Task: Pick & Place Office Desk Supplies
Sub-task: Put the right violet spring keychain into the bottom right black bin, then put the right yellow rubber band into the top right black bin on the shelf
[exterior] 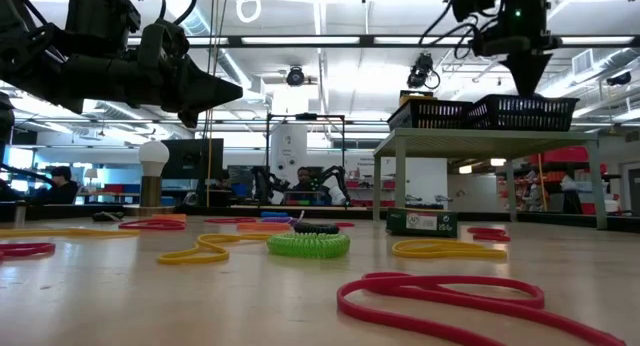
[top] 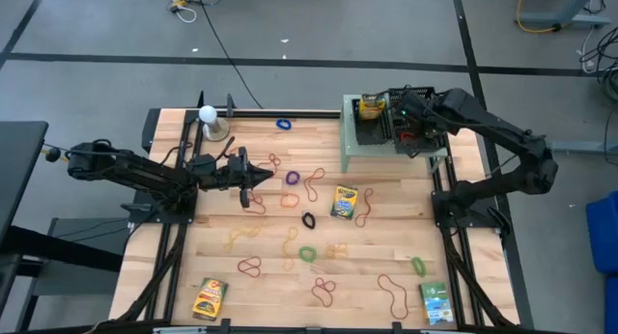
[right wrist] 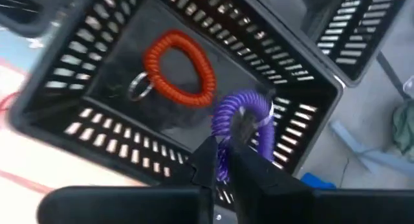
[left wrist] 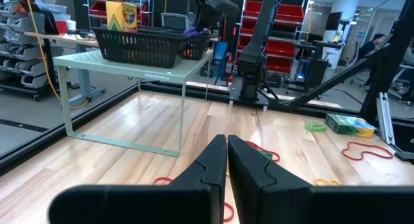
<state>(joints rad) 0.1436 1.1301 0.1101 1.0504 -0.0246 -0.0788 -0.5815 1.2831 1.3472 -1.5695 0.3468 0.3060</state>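
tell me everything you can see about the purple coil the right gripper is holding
The purple coil is a springy spiral loop, plastic-looking. It hangs from the right gripper, whose jaws are shut on its lower part, above a black slotted basket. An orange coil with a metal ring lies on the basket floor below, apart from it.

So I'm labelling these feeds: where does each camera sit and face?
High: overhead, straight down; both arms, table.
Low: tabletop height, facing the room; arms overhead.
Left wrist: past shut left fingers toward the baskets.
Right wrist: down into a basket, fingers on a purple coil.
Shared: both wrist views show baskets.
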